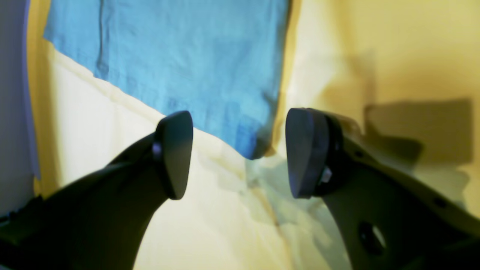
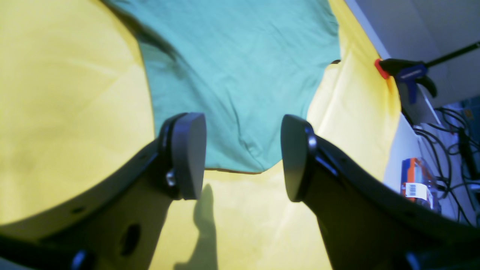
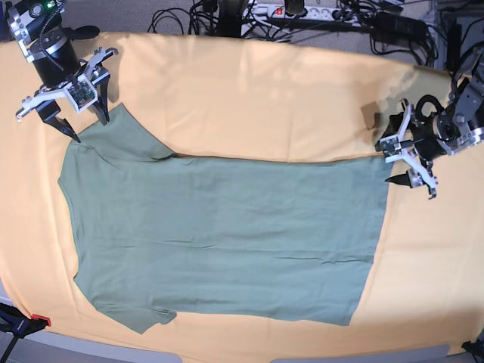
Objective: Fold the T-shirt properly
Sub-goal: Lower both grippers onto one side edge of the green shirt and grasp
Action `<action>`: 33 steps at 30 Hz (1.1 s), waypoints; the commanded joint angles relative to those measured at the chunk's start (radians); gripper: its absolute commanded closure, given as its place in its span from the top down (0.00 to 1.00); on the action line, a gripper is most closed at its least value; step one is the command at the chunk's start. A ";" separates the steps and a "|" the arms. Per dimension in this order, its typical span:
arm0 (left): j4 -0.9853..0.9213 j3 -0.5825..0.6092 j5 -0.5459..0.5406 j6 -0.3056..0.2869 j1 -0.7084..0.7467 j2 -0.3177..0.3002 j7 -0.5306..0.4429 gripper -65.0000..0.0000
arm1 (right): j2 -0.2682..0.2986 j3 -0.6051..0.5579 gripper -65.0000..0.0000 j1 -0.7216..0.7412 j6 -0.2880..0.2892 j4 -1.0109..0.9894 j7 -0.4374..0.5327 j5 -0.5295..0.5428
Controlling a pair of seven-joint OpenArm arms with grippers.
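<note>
The sage-green T-shirt [image 3: 219, 234] lies spread flat on the orange-yellow cloth [image 3: 265, 91], collar end to the left and hem to the right. My right gripper [image 3: 87, 127] is open over the far-left sleeve. In the right wrist view the sleeve's edge [image 2: 232, 56] lies between the open fingers of that gripper [image 2: 243, 157]. My left gripper [image 3: 387, 160] is open at the hem's far right corner. In the left wrist view the shirt [image 1: 180, 56] looks blue, and its corner sits between the open fingers of that gripper [image 1: 240, 153]. Neither gripper holds cloth.
Cables and a power strip [image 3: 302, 15] run along the table's far edge. A clamp [image 3: 23, 323] holds the cloth at the front left corner; another clamp [image 2: 405, 73] grips the cloth's edge. An orange box [image 2: 414, 183] and wires lie beyond that edge.
</note>
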 commanded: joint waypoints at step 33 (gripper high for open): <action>-0.143 0.195 0.106 0.127 -0.205 0.034 -0.047 0.00 | 0.110 0.006 0.54 0.091 0.084 -0.198 0.041 0.053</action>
